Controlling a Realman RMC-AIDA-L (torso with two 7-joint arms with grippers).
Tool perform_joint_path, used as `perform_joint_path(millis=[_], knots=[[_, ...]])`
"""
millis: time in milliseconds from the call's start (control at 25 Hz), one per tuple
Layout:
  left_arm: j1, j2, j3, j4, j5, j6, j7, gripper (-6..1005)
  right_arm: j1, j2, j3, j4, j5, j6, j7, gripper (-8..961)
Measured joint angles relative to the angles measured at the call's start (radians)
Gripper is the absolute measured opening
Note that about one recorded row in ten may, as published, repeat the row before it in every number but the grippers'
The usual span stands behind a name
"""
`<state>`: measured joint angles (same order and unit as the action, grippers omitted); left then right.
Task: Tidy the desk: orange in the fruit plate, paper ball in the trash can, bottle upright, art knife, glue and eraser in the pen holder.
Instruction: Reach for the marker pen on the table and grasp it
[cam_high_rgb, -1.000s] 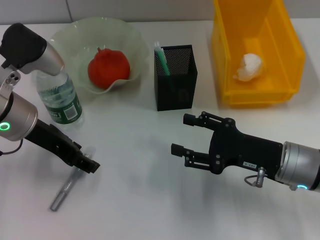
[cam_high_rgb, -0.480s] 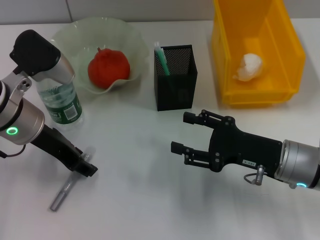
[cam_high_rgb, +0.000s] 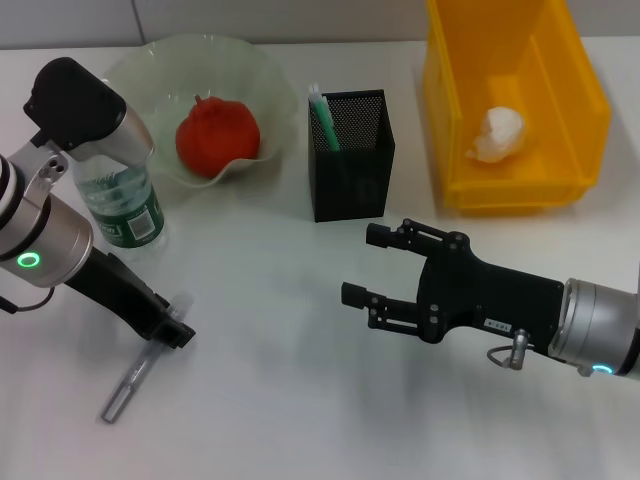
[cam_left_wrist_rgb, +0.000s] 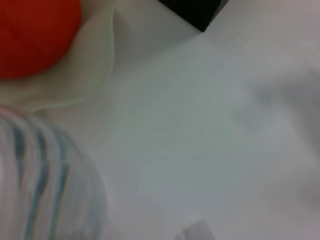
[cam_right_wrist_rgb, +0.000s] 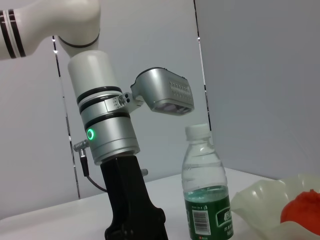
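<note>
Orange (cam_high_rgb: 217, 136) in fruit plate (cam_high_rgb: 140, 72), upper left; bottle (cam_high_rgb: 120, 205) upright beside it; paper ball (cam_high_rgb: 499, 134) in trash can (cam_high_rgb: 590, 90); pen holder (cam_high_rgb: 350, 168) centre.

You have a plain white tabletop (cam_high_rgb: 280, 400) carrying everything. Take the black square metal-mesh pen holder (cam_high_rgb: 350, 155) as your landmark: left of it stands the wavy-rimmed translucent pale-green fruit plate (cam_high_rgb: 140, 70), and further left the upright clear plastic water bottle (cam_high_rgb: 120, 205). Right of it sits the bright yellow rectangular trash can (cam_high_rgb: 590, 110). A slim grey art knife (cam_high_rgb: 130, 380) lies nearer you, to the left.
</note>
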<state>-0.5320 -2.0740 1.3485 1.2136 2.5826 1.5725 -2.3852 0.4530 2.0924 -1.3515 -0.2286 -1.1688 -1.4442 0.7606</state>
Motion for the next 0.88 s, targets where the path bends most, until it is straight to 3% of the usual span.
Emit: perform_joint_path(millis=[880], knots=[[0.005,0.002,0.007,-0.014,0.004,-0.024,0.009,406,0.012,0.000,0.000,0.009,0.000,0.001,0.001,767]])
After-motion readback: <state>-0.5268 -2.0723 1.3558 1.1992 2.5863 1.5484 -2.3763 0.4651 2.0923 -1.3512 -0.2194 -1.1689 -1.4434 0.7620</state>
